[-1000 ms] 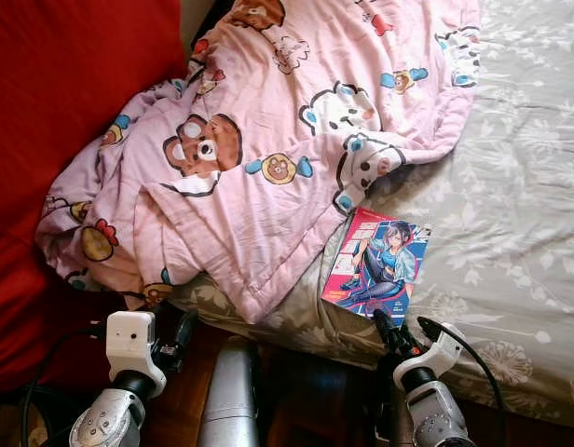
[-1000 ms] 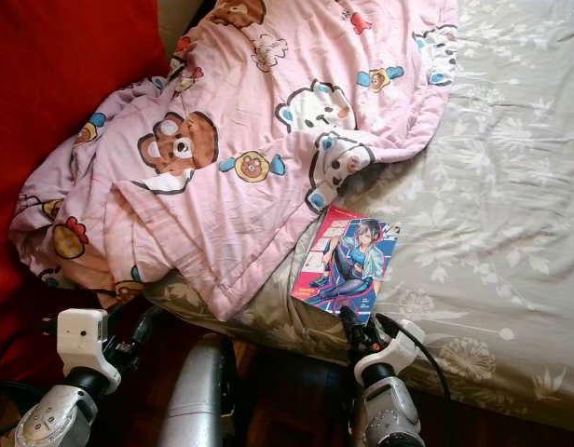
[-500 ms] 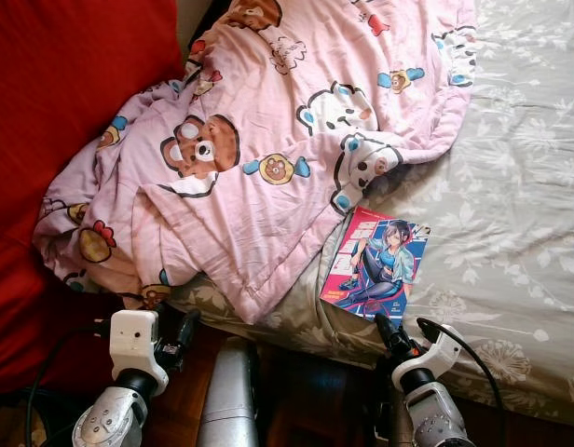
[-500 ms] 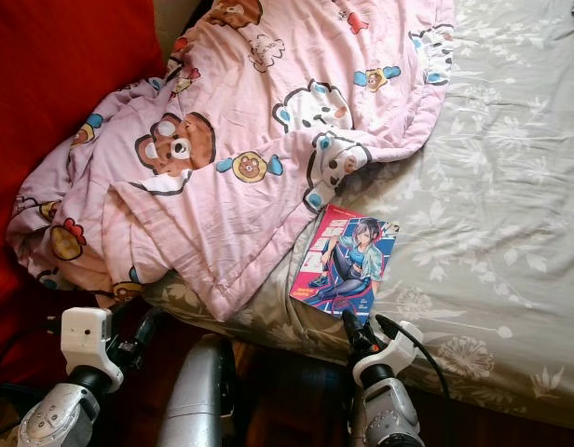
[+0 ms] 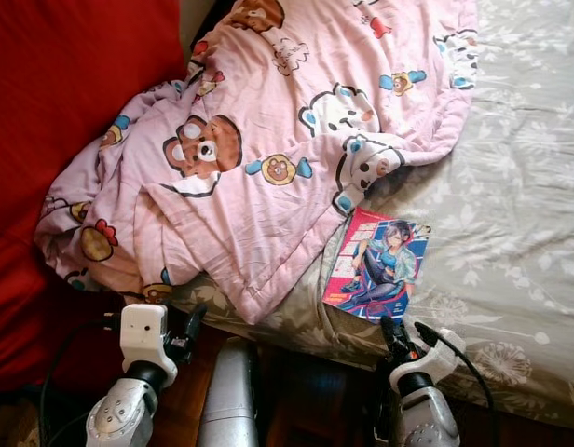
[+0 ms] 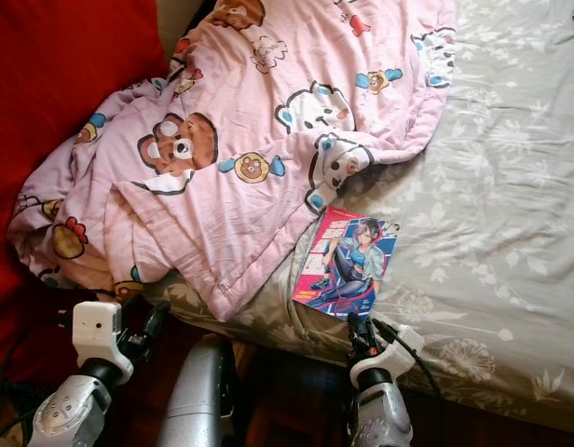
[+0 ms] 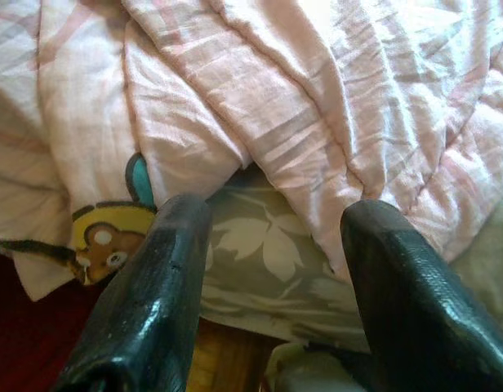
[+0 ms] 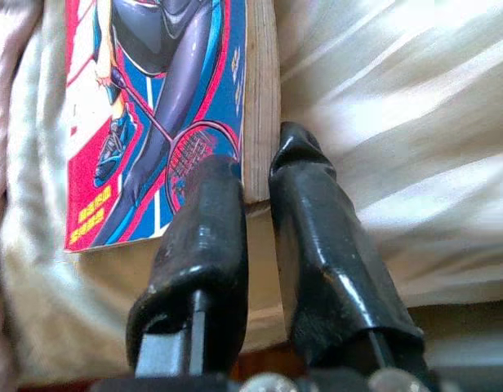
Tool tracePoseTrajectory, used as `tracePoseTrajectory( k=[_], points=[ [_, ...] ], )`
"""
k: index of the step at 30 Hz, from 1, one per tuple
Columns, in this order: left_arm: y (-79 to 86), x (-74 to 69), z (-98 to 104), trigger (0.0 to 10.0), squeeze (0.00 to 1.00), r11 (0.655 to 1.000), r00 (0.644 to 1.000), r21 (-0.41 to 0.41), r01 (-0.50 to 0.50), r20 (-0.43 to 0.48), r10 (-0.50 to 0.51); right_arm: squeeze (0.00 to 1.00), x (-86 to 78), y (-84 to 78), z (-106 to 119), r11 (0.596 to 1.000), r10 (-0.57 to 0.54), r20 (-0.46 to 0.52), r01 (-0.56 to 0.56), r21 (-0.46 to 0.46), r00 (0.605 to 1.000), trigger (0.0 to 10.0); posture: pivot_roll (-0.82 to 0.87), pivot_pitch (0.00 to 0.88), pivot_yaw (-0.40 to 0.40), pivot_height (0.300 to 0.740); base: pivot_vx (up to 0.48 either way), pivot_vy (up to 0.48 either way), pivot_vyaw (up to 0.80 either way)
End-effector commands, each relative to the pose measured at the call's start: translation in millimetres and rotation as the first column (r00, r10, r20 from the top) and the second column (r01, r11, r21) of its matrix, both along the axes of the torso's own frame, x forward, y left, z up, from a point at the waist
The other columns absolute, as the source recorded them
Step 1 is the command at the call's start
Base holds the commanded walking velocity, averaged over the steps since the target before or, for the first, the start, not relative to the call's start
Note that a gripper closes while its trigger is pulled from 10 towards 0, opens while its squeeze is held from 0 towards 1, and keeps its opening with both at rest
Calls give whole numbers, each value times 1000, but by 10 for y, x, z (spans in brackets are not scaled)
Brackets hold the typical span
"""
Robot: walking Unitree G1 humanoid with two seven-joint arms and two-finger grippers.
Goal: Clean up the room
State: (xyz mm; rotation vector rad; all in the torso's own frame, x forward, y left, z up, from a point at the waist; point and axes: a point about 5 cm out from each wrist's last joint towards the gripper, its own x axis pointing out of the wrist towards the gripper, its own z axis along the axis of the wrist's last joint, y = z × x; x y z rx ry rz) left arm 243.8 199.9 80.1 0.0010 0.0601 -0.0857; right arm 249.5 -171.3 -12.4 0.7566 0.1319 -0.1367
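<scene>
pinching comic book (image 8: 166,98) corner, right gripper (image 8: 255,175); bed (image 5: 520,186) edge.

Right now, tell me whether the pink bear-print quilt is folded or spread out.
Neither: the pink bear-print quilt lies crumpled in a loose heap on the grey floral bedsheet, creased, one corner hanging over the bed's edge.

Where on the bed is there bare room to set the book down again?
Bare sheet lies right of the book and blanket, out to the bed's right side. The left half is crowded with the bunched blanket.
</scene>
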Motion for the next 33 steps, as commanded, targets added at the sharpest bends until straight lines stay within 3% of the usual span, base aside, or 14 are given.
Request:
tracePoseTrajectory(
  k=[1, 7, 8, 12, 13, 14, 18, 23, 25, 33],
  points=[
    [50, -57, -117, 10000, 0, 1000, 999, 9, -27, -41, 27, 0, -129, -109, -9, 993, -115, -5, 115, -2, 993, 0, 101, 287, 61, 611, 0, 0, 0],
    [-6, 10, -164, 10000, 0, 999, 999, -10, -34, -32, 34, 0, -156, -254, 139, 974, -191, 23, 192, -121, 981, 0, 73, 245, 37, 611, 0, 0, 0],
    [-19, 31, -174, 10000, 0, 999, 999, -18, -38, -28, 38, 0, -92, -243, 233, 967, -152, 42, 157, -198, 987, 0, 64, 237, 31, 611, 0, 0, 0],
    [-38, 61, -198, 10000, 0, 998, 998, -37, -49, -27, 48, 0, 26, -196, 330, 940, -38, 31, 47, -338, 999, 0, 40, 219, 17, 611, 0, 0, 0],
    [-37, 73, -214, 10000, 0, 997, 998, -52, -63, -29, 62, 0, 65, -166, 354, 930, 3, 34, 10, -367, 999, 4549, 22, 210, 6, 611, 0, 0, 0],
    [-40, 101, -247, 10000, 0, 993, 996, -77, -90, -35, 88, 0, 115, -138, 394, 917, 50, 33, -33, -397, 998, 10000, -5, 193, -10, 611, 0, 0, 0],
    [-56, 146, -344, 10000, 0, 980, 987, -128, -154, -60, 147, 0, 184, -151, 481, 870, 118, 25, -91, -485, 993, 10000, -20, 168, -38, 611, 0, 0, 0],
    [-99, 146, -418, 10000, 0, 973, 984, -153, -173, -73, 164, 0, 228, -208, 534, 845, 117, 14, -92, -528, 993, 10000, -23, 145, -60, 616, 0, 0, 0],
    [-107, 104, -491, 10000, 0, 968, 980, -162, -192, -88, 180, 0, 247, -213, 481, 825, 116, -37, -117, -553, 993, 10000, -20, 126, -72, 636, 0, 0, 0],
    [-58, 44, -619, 10000, 0, 962, 972, -158, -222, -120, 204, 0, 261, -87, 441, 832, 143, -56, -150, -534, 988, 10000, -9, 89, -72, 691, 0, 0, 0]
  ],
)
